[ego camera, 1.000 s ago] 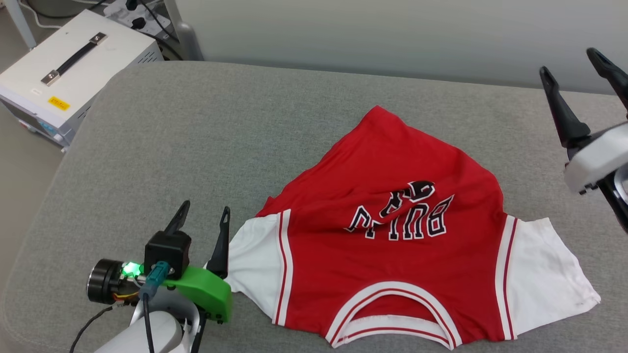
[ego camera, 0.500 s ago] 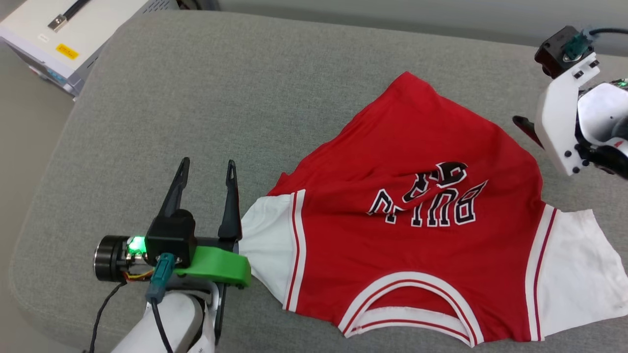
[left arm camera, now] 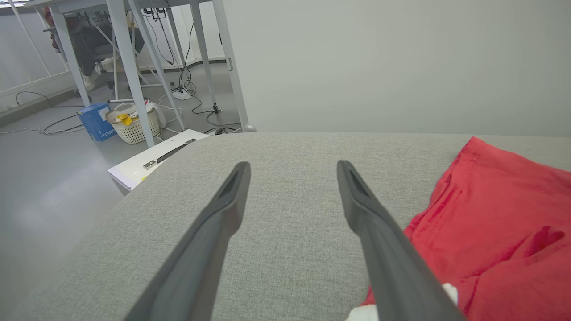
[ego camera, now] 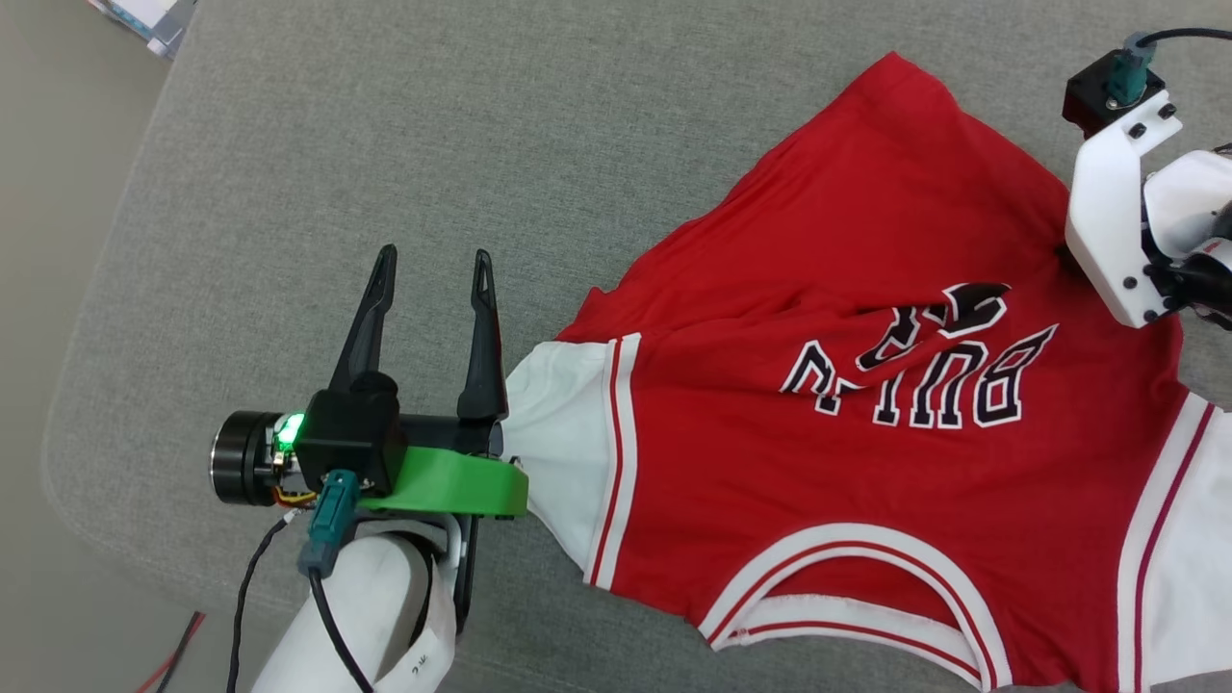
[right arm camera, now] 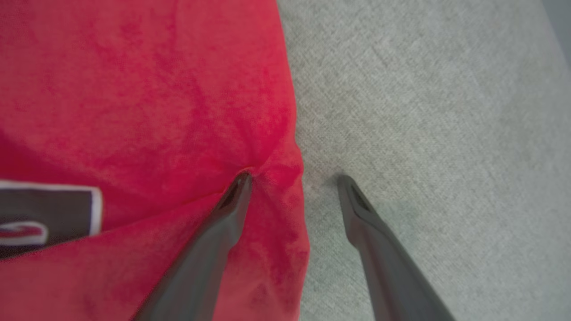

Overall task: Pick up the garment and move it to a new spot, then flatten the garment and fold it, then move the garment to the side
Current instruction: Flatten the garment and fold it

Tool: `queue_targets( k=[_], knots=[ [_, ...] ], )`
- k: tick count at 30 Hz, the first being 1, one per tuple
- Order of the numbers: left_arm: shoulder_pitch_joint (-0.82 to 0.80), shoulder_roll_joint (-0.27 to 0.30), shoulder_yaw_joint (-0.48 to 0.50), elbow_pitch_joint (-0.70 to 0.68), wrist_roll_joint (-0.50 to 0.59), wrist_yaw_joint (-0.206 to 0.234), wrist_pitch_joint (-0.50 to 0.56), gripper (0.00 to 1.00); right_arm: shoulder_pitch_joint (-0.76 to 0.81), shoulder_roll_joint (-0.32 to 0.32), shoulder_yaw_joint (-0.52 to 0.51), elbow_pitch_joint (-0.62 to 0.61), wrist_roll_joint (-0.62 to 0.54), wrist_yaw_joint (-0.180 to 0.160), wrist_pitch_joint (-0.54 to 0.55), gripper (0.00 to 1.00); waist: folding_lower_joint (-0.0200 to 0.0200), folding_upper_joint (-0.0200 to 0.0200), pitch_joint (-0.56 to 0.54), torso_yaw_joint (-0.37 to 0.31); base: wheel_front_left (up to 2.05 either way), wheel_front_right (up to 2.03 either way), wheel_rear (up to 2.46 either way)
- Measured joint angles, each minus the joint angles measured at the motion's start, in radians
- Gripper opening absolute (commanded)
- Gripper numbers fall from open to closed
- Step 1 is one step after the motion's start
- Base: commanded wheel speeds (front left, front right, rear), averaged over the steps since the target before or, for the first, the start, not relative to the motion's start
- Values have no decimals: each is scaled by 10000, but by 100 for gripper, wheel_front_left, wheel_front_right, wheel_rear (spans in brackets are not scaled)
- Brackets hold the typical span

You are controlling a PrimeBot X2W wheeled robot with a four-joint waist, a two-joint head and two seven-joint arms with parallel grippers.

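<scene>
Right wrist view shows my right hand [right arm camera: 293, 177] spread astride the one garment's [right arm camera: 134, 89] edge; left hand [ego camera: 434, 255], nine o'clock, open, empty.

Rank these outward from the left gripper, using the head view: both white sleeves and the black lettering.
1. The near white sleeve, beside the left gripper.
2. The black lettering, mid-chest on the jersey.
3. The far white sleeve, at the right edge.

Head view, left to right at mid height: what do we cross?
Bare floor → grey cushion → left tool, open → garment's white sleeve → garment's red body → right arm's white bracket.
</scene>
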Motion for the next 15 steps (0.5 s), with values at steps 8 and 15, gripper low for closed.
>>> queue_targets(
  k=[8,15],
  knots=[
    [51,-577,788,226,631,-715,0,100,-84,-362,727,98,430,-6,-1150,0,0,0,171,329,0,0,0],
    [466,-771,1379,416,1032,-1078,0,100,-398,345,756,541,750,4,-3597,0,1,0,-316,178,0,0,0]
  ],
)
